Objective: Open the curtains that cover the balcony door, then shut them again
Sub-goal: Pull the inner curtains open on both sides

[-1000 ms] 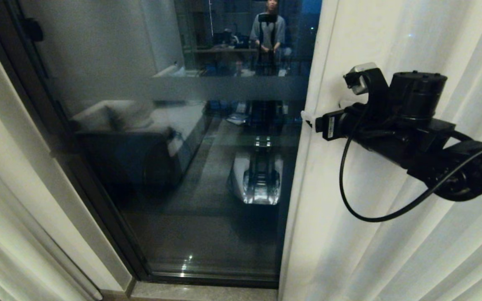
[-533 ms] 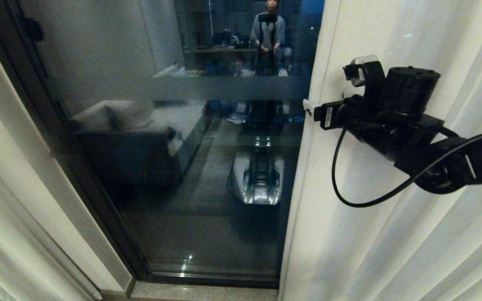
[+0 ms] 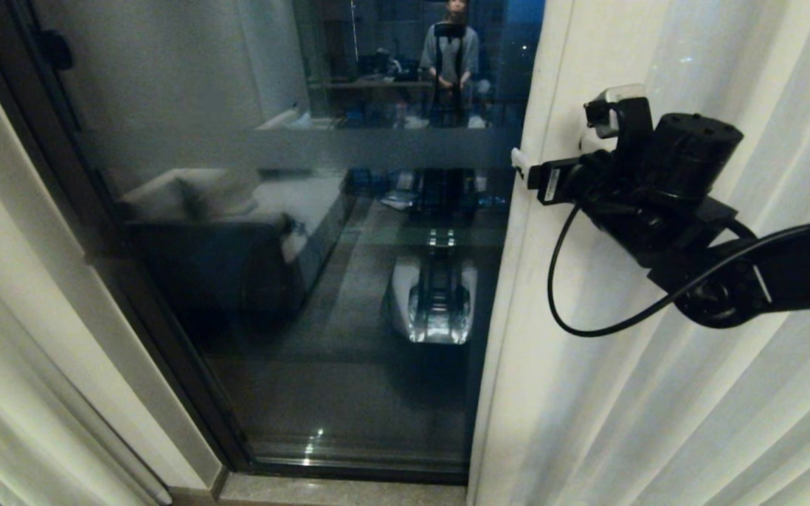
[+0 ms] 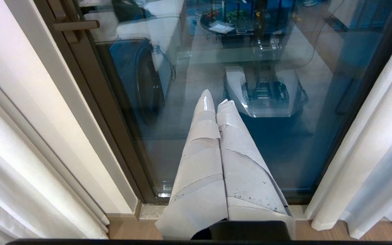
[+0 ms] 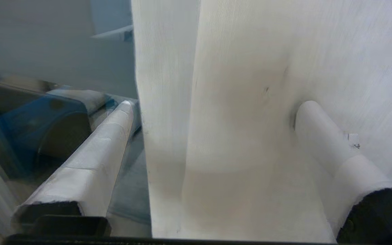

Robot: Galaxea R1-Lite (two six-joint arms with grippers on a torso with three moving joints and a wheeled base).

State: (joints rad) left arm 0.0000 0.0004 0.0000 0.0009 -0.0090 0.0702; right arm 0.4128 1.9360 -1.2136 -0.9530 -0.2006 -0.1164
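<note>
The right gripper [image 5: 213, 143] stands spread wide, straddling the right curtain's [image 3: 658, 351] hemmed edge beside the balcony door [image 3: 306, 281]. The left gripper's [image 4: 216, 105] fingers are pressed together, holding nothing.

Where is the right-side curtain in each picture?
Head view: the right curtain fills the right side, behind the right gripper.
Left wrist view: it hangs along the right edge.
Right wrist view: its edge stands between the open jaws.
Shared landmark: the balcony door, its glass beside the curtain's edge.
</note>
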